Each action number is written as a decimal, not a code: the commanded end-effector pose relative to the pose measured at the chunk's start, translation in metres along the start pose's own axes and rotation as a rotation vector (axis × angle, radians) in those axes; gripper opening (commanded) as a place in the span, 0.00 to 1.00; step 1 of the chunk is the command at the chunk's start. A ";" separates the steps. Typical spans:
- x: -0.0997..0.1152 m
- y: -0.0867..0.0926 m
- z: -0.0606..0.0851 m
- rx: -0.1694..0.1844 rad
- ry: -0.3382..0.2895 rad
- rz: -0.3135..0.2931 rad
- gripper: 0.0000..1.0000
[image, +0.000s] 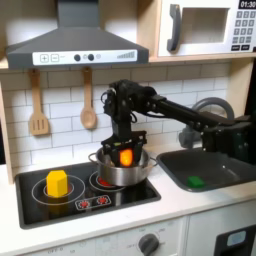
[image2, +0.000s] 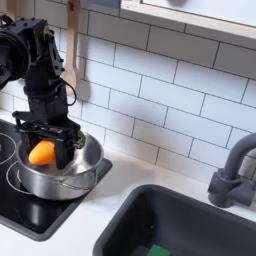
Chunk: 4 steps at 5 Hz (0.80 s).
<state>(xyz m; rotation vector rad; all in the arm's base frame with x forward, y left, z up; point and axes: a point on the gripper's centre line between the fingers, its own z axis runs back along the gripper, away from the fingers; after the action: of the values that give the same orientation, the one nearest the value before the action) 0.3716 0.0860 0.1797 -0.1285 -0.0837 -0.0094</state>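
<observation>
My gripper (image: 125, 157) (image2: 44, 152) hangs over a steel pot (image: 127, 173) (image2: 58, 173) on the right burner of a toy stove (image: 40, 203). Its fingers are shut on an orange carrot-like piece (image: 126, 157) (image2: 42, 153), held just above the pot's rim and inside its mouth. In the second exterior view a green bit (image2: 78, 135) shows behind the gripper, over the pot's far edge. A yellow block (image: 57, 182) stands on the left burner, apart from the arm.
A dark sink (image: 205, 167) (image2: 190, 228) with a green item (image: 196, 181) in it lies right of the stove, with a grey faucet (image2: 233, 172) behind it. A wooden spatula (image: 38, 110) and spoon (image: 88, 105) hang on the tiled wall. Hood and microwave sit overhead.
</observation>
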 end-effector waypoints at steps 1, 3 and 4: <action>0.001 0.004 -0.004 -0.004 0.012 0.008 0.00; 0.000 0.004 -0.011 -0.013 0.048 0.011 1.00; 0.002 0.003 -0.006 -0.014 0.029 0.017 1.00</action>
<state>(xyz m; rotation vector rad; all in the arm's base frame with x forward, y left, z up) 0.3742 0.0882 0.1716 -0.1383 -0.0461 0.0032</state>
